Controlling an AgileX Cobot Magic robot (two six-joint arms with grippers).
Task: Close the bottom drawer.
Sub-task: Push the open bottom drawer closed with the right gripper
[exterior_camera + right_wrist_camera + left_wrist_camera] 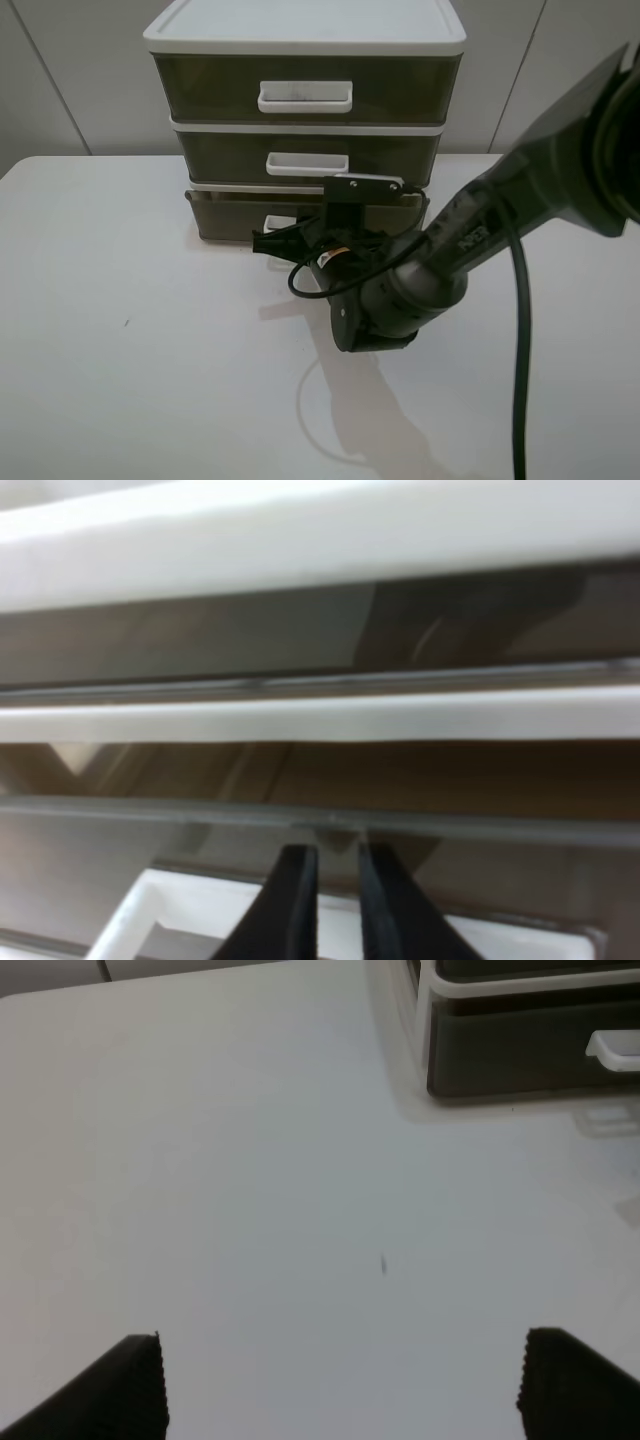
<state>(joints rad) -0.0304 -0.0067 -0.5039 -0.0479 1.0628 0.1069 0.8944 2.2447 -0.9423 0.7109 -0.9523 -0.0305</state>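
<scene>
The bottom drawer (225, 215) is smoky brown with a white loop handle (190, 910). It sticks out a little from the white-framed three-drawer unit (305, 35). My right gripper (264, 240) is at the middle of the drawer's front. In the right wrist view its fingers (292, 890) are nearly together, just above the handle, with their tips at the drawer's top rim (480, 830) and nothing between them. My left gripper (345, 1375) is open and empty over bare table, well away from the drawer's corner (520, 1050). It is out of the exterior high view.
The middle drawer (305, 158) and the top drawer (305, 88) are pushed in. The white table (130, 330) runs left and forward of the unit. The right arm (470, 240) and its black cable (520, 350) cross the right side.
</scene>
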